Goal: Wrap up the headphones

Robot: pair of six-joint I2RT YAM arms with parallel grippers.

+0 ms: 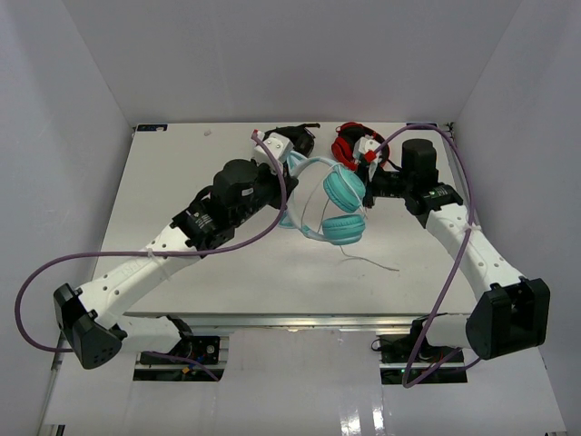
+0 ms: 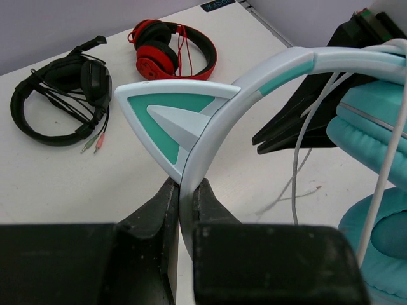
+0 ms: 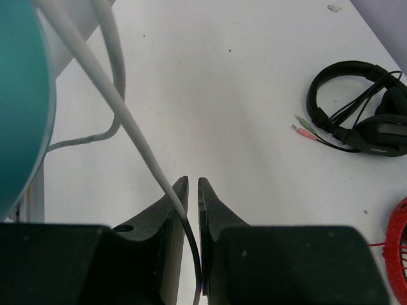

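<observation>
The teal headphones (image 1: 342, 207) hang above the table's middle, with two round ear cups and a pale headband. My left gripper (image 1: 289, 177) is shut on the headband (image 2: 191, 159), just below its cat-ear point (image 2: 170, 117). My right gripper (image 1: 368, 187) is right beside the upper ear cup. In the right wrist view its jaws (image 3: 193, 190) are closed on the thin white cable (image 3: 114, 101), and the teal ear cup (image 3: 19, 95) fills the left edge. The loose cable end (image 1: 381, 265) lies on the table at the front.
Black headphones (image 1: 289, 138) and red headphones (image 1: 349, 141) lie at the back of the white table (image 1: 182, 182), close behind both grippers. They also show in the left wrist view as the black pair (image 2: 57, 95) and the red pair (image 2: 168, 54). White walls enclose the table.
</observation>
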